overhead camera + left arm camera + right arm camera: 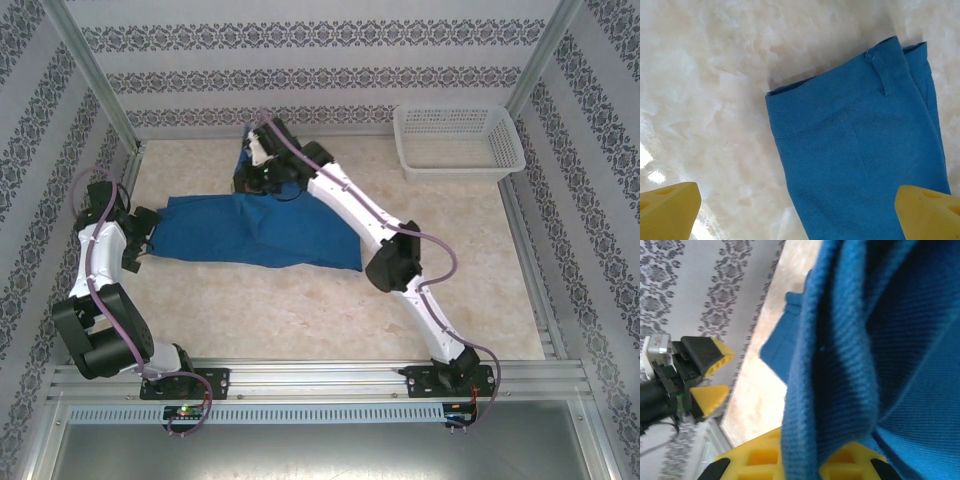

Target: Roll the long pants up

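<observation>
At table centre I see the long pants (pixel 262 235) spread flat, waistband just beside my left gripper (pixel 150 233), jaws wide apart. My right gripper (pixel 262 178) pinches a raised fold at ten o'clock, the right arm (pixel 350 205) lying across the cloth. A white mesh basket (pixel 458 140) sits at two o'clock.

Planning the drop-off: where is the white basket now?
In the top view, the white basket sits in the table's far right corner, apart from the long pants at centre-left.
</observation>
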Robot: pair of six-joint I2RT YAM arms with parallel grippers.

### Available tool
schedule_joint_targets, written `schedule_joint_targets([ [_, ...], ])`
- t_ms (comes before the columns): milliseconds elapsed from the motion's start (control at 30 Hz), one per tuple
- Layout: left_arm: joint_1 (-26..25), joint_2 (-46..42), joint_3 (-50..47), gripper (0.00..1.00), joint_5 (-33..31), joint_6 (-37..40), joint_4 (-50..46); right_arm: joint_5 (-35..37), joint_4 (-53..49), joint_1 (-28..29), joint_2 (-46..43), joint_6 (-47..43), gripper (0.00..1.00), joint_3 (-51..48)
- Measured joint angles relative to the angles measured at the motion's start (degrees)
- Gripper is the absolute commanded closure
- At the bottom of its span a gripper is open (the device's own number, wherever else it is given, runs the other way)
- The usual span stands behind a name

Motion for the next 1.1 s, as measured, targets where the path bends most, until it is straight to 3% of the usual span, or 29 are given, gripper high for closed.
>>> schedule_joint_targets([
  [400,0.0,-0.09,0.87,0.0,-0.24,0.33,-1.31,-5.14,26.27,4.46,8.9,21.81,1.0,3.39],
  [733,0.0,-0.79,0.87,0.0,-0.44,0.35,-1.44,-4.83,38.47,7.89,13.99,29.16,0.99,4.48],
  [767,0.0,-0.79,0.87,0.0,-0.42,0.35,-1.44,-4.81,39.23,8.04,14.93,29.59,0.84,4.5],
  [800,0.0,-0.79,0.87,0.0,-0.42,0.35,-1.44,-4.61,40.0,8.31,16.02,30.01,0.59,4.5],
  [833,0.0,-0.83,0.87,0.0,-0.44,0.35,-1.44,-4.46,40.5,8.35,17.14,30.29,0.28,4.5],
  [900,0.0,-0.9,0.87,0.0,-0.44,0.35,-1.44,-4.2,41.38,8.68,19.37,30.69,0.07,4.5],
  [933,0.0,-0.94,0.87,0.0,-0.44,0.35,-1.44,-4.0,41.22,8.7,20.26,30.58,0.02,4.5],
  [1100,0.0,-1.97,0.9,0.0,0.07,0.33,-1.53,-2.78,30.97,8.09,20.68,22.43,0.02,4.55],
])
